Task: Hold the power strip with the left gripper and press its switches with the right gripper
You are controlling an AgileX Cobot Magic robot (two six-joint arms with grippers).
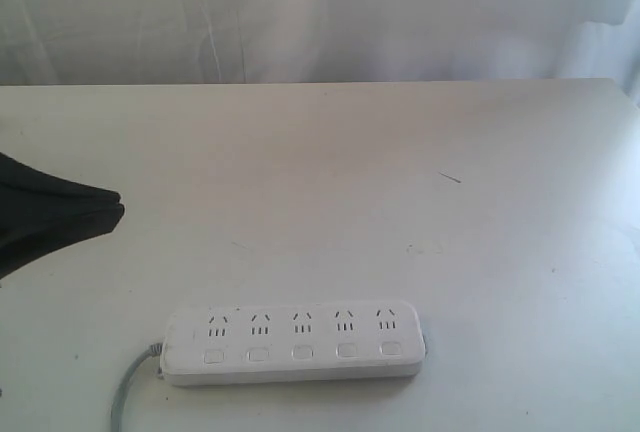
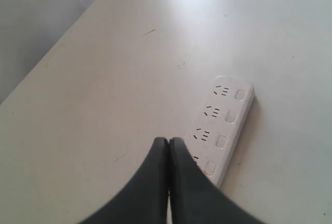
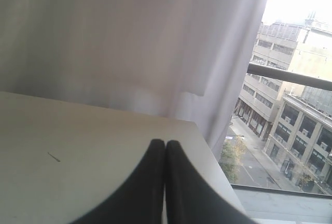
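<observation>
Far left, the left gripper [image 1: 108, 210] pokes into the exterior view as a black wedge, well apart from the power strip [image 1: 295, 344]. Its own wrist camera shows the two dark fingers [image 2: 150, 182] pressed flat together with only a hairline seam between them and nothing in their grasp.

Moving right, a grey cord [image 1: 124, 392] leaves the strip's left end and curves down out of the picture. The strip itself lies flat on the white table [image 1: 330, 182], near the front edge and a little left of centre. Its length runs across the view and it faces up. It is a long white bar with rounded ends and five socket groups in a row. The switches [image 1: 302, 352] are five small rounded squares, one below each group, on the side nearer the camera. Nothing touches it. From the left wrist, its near end is hidden behind the closed fingers.

Further right there is a small dark mark [image 1: 450, 177] on bare tabletop.

The right gripper [image 3: 165, 146] shows only in its own wrist camera. Its fingers are closed against each other and hold nothing. It points past the table corner at a white curtain [image 3: 104, 37] and buildings [image 3: 290, 94] outside the window.
</observation>
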